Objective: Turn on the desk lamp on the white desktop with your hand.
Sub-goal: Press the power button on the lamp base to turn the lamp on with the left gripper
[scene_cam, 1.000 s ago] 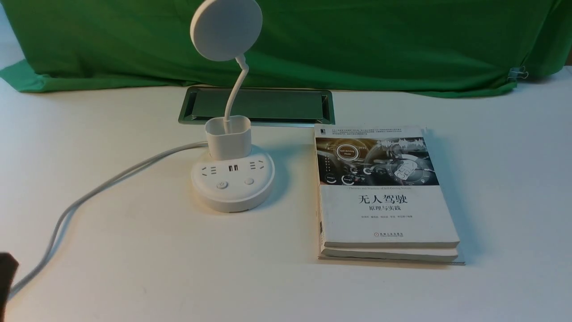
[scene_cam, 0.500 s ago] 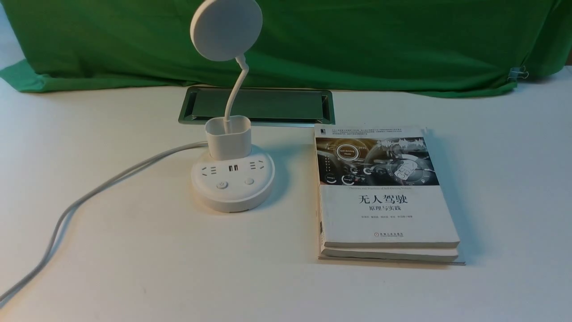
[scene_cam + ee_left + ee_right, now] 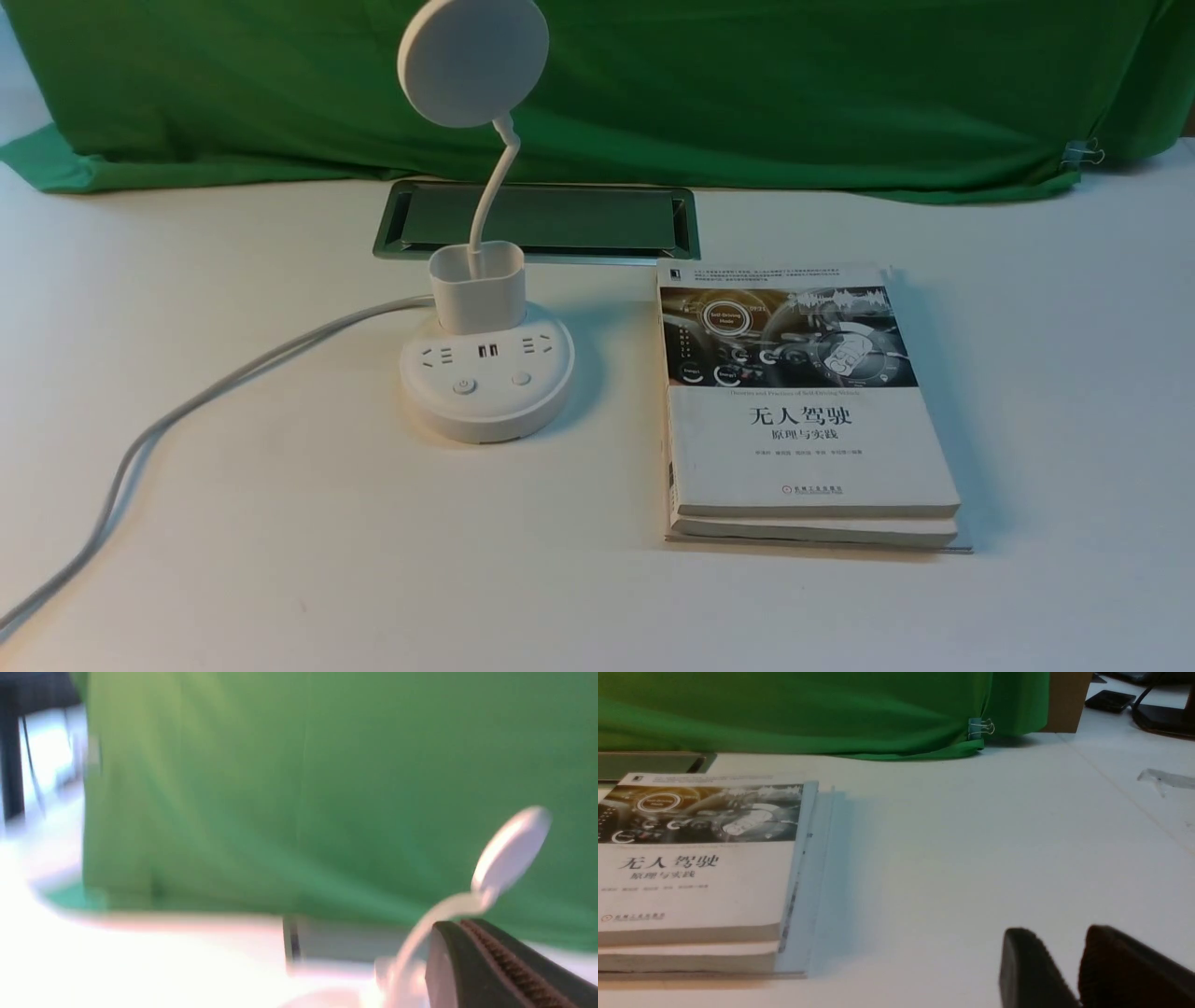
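The white desk lamp (image 3: 485,373) stands on the white desktop (image 3: 280,541) left of centre. Its disc head (image 3: 471,61) looks unlit. Two buttons (image 3: 464,386) sit on the front of its round base, and its grey cord (image 3: 187,411) runs off to the near left. Neither arm shows in the front view. In the blurred left wrist view my left gripper (image 3: 460,925) is shut and empty, with the lamp head (image 3: 511,849) beyond it. My right gripper (image 3: 1057,938) is low over bare desktop, right of the book, its tips a little apart and empty.
Two stacked books (image 3: 803,411) lie right of the lamp; they also show in the right wrist view (image 3: 691,872). A silver-framed cable slot (image 3: 537,221) sits behind the lamp. Green cloth (image 3: 747,84) covers the back.
A dark part of my left arm at the front view's lower left edge one second ago has gone out of that view. The lamp and books have not moved.
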You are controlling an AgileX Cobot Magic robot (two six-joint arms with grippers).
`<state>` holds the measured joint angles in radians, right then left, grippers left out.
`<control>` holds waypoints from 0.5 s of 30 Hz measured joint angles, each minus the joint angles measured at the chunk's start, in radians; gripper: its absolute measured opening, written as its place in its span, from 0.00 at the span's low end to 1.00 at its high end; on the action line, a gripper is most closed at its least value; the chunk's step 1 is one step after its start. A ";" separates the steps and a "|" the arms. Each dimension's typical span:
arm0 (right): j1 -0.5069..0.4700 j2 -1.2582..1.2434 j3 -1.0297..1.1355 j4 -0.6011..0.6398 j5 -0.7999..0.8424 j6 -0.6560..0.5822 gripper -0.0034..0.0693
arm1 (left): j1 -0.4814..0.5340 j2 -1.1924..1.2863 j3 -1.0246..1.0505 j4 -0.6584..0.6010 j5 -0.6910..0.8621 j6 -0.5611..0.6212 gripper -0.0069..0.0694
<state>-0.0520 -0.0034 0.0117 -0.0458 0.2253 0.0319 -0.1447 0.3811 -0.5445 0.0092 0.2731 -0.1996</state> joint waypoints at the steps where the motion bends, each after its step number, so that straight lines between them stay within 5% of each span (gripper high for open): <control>1: 0.000 0.000 0.000 0.000 0.000 0.000 0.38 | 0.000 0.064 0.004 -0.043 0.027 0.000 0.09; 7: 0.000 0.000 0.000 0.000 0.000 0.000 0.38 | 0.000 0.349 0.004 -0.343 0.135 0.160 0.09; 11: 0.000 0.000 0.000 0.000 0.000 0.000 0.38 | -0.024 0.612 -0.003 -0.767 0.223 0.582 0.09; 15: 0.000 0.000 0.000 0.000 -0.001 0.000 0.38 | -0.138 0.826 -0.089 -0.807 0.201 0.658 0.09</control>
<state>-0.0520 -0.0034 0.0117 -0.0458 0.2240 0.0319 -0.2828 1.2071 -0.6335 -0.7974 0.4736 0.4587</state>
